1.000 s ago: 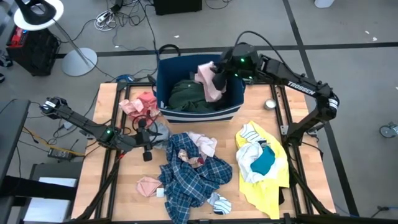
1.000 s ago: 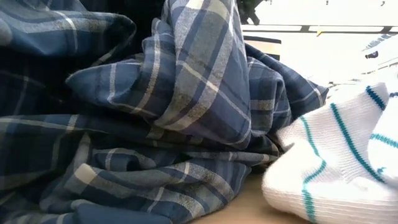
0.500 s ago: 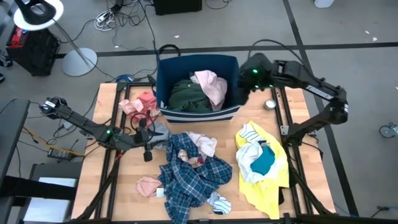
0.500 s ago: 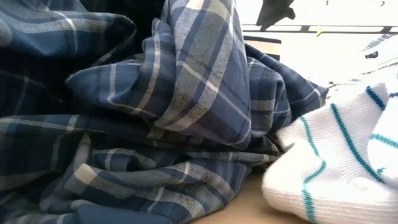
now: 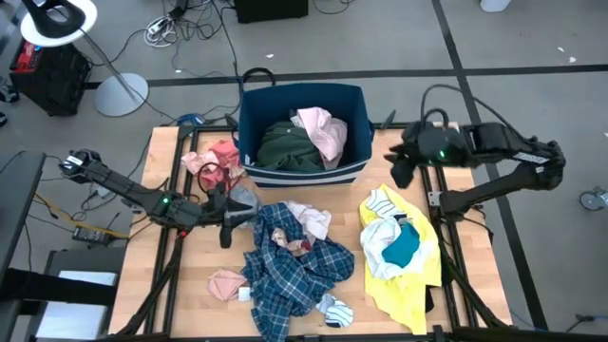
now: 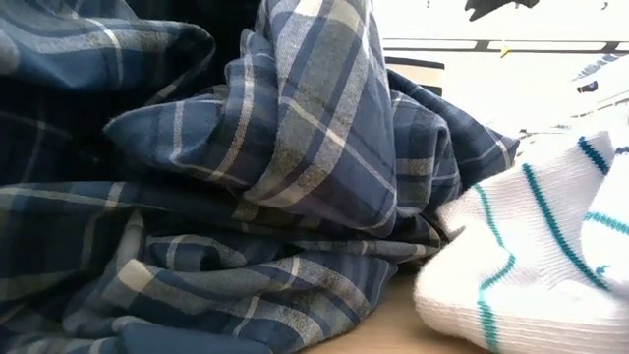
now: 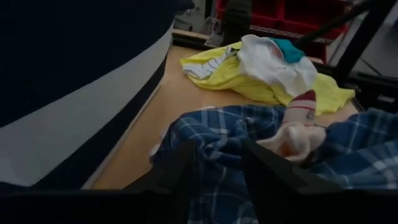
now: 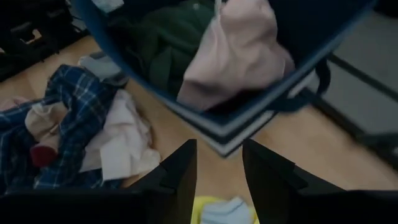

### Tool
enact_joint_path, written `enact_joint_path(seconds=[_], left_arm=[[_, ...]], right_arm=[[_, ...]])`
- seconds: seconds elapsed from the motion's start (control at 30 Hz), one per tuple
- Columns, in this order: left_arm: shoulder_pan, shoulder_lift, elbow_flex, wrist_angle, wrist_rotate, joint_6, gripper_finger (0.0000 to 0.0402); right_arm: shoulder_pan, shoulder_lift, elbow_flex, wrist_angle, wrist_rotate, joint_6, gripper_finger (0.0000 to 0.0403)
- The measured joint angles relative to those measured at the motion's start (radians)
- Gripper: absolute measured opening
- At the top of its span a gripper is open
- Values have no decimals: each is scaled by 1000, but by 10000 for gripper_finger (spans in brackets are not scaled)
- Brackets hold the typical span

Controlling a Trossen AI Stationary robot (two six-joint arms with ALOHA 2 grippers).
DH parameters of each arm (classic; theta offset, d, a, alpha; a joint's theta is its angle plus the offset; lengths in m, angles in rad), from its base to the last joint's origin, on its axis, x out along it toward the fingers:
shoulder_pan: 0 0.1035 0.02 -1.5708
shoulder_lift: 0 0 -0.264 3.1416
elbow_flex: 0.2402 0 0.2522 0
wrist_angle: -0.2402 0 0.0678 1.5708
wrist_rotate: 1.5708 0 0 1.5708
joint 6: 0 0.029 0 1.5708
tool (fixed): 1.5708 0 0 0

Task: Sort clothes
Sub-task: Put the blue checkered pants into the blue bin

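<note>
Beside the bin, my right gripper hangs spread and empty above the yellow shirt. I might grab the white piece along with it.

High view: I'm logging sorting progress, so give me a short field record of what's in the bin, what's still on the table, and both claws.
bin: navy blue, at the table's far edge
in bin: dark green shirt, pink piece
table, middle: blue plaid shirt
table, right side: yellow shirt with white and teal pieces on top
table, left of bin: pink and red pieces
left claw: open, empty, low beside the plaid shirt
right claw: open, empty, right of the bin
</note>
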Motion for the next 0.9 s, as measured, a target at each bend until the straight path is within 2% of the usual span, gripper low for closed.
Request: enact_joint_path(seconds=[0.23,0.4,0.77,0.9], left_arm=[[36,52,0,2,41,-94,137],[50,134,21,10,82,-124,137],[88,382,109,10,98,-107,137],[107,475,113,72,109,-119,137]], right_arm=[[179,-120,-272,103,104,204,128],[268,-150,-405,192,175,299,126],[394,-145,-525,463,238,338,125],[437,-113,-552,558,264,310,125]])
